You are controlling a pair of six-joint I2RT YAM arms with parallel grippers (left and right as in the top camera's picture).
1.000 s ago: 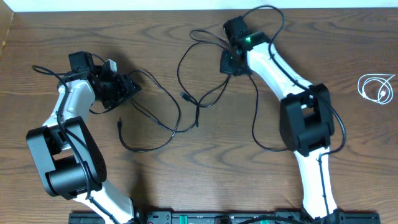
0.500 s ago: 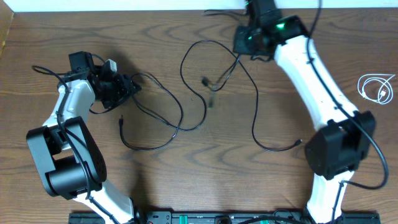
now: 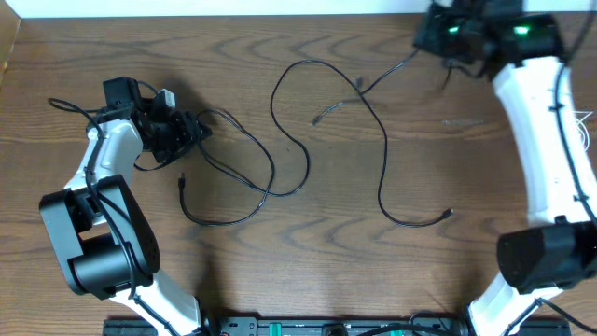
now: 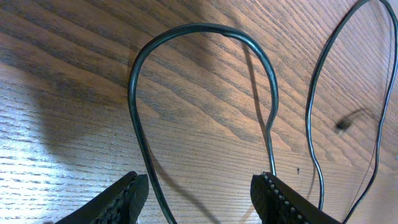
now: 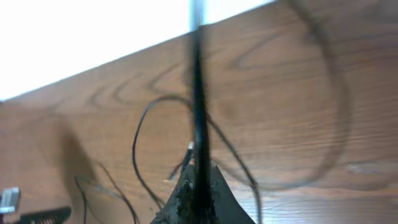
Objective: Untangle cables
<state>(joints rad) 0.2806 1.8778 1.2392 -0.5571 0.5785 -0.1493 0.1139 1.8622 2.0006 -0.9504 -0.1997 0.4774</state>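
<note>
We find the right gripper (image 5: 198, 186) clamped on a black cable (image 5: 198, 93) at the far edge of the table (image 3: 233, 280); the left gripper (image 4: 199, 190) stands agape.

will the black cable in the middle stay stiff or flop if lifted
Probably floppy: the black cable lies in loose curves on the table. Likely light, being so thin. Its loose end would probably trail behind.

Two black cables (image 3: 383, 159), as far as their crossings can be traced, lie on one table (image 3: 280, 280). There are two arms, the left arm (image 3: 101, 159) and the right arm (image 3: 536, 121). There are two grippers, the left gripper (image 4: 200, 190) and the right gripper (image 5: 196, 193), each with two fingers.
</note>
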